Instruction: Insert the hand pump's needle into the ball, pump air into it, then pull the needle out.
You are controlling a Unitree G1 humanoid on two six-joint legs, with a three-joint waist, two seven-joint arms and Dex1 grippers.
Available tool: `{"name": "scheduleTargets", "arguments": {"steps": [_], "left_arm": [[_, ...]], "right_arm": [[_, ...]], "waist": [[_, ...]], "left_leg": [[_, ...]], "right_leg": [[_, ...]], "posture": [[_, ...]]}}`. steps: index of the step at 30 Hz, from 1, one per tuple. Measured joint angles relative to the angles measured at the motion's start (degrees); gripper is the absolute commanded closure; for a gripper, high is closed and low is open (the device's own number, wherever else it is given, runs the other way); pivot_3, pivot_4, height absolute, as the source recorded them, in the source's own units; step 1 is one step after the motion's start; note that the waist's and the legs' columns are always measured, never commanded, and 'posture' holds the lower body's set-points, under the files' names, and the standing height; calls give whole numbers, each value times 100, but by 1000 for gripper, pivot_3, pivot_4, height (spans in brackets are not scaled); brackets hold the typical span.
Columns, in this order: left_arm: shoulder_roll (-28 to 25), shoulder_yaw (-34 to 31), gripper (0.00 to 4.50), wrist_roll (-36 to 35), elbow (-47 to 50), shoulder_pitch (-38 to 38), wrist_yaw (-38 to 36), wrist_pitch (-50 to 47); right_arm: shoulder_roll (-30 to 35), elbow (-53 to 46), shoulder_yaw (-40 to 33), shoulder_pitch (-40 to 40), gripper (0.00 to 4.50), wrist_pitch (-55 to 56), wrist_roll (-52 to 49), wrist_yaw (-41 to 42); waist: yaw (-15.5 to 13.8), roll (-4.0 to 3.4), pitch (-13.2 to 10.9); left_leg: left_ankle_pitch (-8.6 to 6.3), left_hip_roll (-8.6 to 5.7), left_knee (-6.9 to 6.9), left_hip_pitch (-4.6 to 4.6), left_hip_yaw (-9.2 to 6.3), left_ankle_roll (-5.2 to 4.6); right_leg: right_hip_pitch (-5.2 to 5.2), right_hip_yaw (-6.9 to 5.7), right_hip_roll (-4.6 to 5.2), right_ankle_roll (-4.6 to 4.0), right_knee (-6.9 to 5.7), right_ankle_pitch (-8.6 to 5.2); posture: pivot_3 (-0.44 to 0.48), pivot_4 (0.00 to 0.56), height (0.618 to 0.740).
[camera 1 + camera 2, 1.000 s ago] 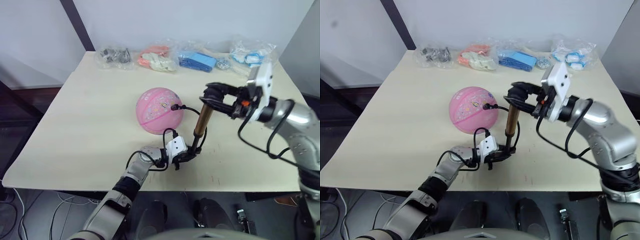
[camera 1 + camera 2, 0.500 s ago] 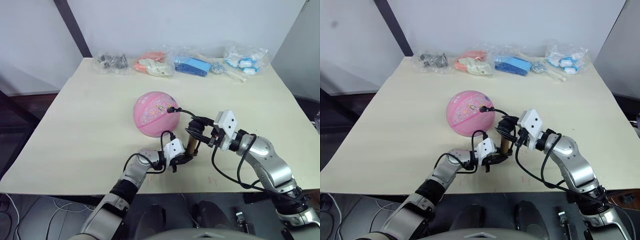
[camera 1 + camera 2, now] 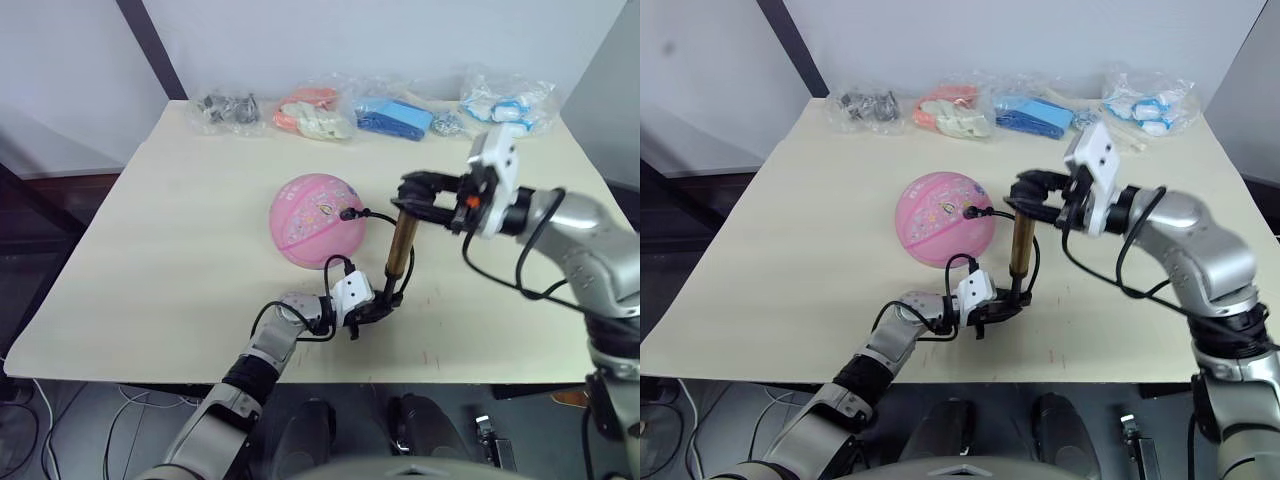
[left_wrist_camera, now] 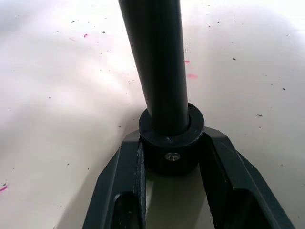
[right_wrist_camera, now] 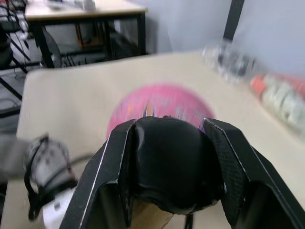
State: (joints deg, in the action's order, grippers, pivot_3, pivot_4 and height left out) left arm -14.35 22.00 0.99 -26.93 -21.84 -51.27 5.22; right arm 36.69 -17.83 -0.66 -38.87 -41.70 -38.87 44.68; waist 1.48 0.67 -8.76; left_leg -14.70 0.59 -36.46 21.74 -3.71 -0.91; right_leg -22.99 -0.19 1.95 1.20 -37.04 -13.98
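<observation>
1. You see the bench [image 3: 160, 240] carrying everything; its near edge is cut off by the left arm, and its near right corner runs out of the head views.
2. The ball [image 3: 316, 221] sits round near the bench's middle, and in the right wrist view it is half hidden behind the handle and blurred.
3. Four clear bags [image 3: 378, 112] line the bench's far edge, well apart from the ball; you cannot make out their contents beyond grey, orange-white, blue and blue-white lumps.
4. The hand pump [image 3: 402, 245] stands upright just beside the ball's right side, its gold barrel between both hands and its black T-handle raised above the barrel.
5. Your right hand [image 3: 425, 198] is closed around the T-handle; the handle itself is mostly covered by the fingers [image 5: 119, 164].
6. Your left hand [image 3: 378, 306] rests on the bench and is clamped on the pump's black base cap, as the left wrist view shows.
7. The thin black hose [image 3: 372, 214] curves from the pump to the ball's upper right.
8. The needle [image 3: 347, 213] shows only as a black fitting against the ball; you cannot see the pin.
</observation>
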Motion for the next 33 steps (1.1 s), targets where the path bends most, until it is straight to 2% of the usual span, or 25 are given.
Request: {"name": "scheduleTargets", "arguments": {"steps": [8,14,21,26,33], "left_arm": [[2,3,3431,-2,-8,-6,15,31],[1,16,3431,-2,-32,-3,16,15],[-5,17,3432,41,-69,21,83,-91],[-65,14,3432,77,94,123,132,-236],[-85,9,3432,101,212,132,135,-422]], "right_arm": [[249,-33,-308,-405,2848,-324,-406,-120],[51,-358,-389,247,2848,211,-249,-274],[-487,-397,390,1392,2848,1316,564,-421],[-850,48,1049,1996,2848,2116,1263,-412],[-1054,499,1405,2194,2848,2573,1773,-334]], "waist": [[-7,2,-13],[-27,18,1],[-11,52,40],[45,82,94],[69,72,130]], "left_leg": [[0,0,-4,2,4,-1],[0,2,-5,-6,7,-1],[-1,14,5,-105,8,-1],[-1,25,18,-123,4,-1],[-1,29,22,-131,7,0]], "right_leg": [[-2,2,0,3,0,2],[5,5,-4,4,-2,2],[90,4,-13,24,-1,-17],[108,0,-18,16,9,-23],[112,2,-23,13,11,-25]], "posture": [[0,150,740],[0,150,740],[0,150,740],[0,150,740],[0,150,740]]}}
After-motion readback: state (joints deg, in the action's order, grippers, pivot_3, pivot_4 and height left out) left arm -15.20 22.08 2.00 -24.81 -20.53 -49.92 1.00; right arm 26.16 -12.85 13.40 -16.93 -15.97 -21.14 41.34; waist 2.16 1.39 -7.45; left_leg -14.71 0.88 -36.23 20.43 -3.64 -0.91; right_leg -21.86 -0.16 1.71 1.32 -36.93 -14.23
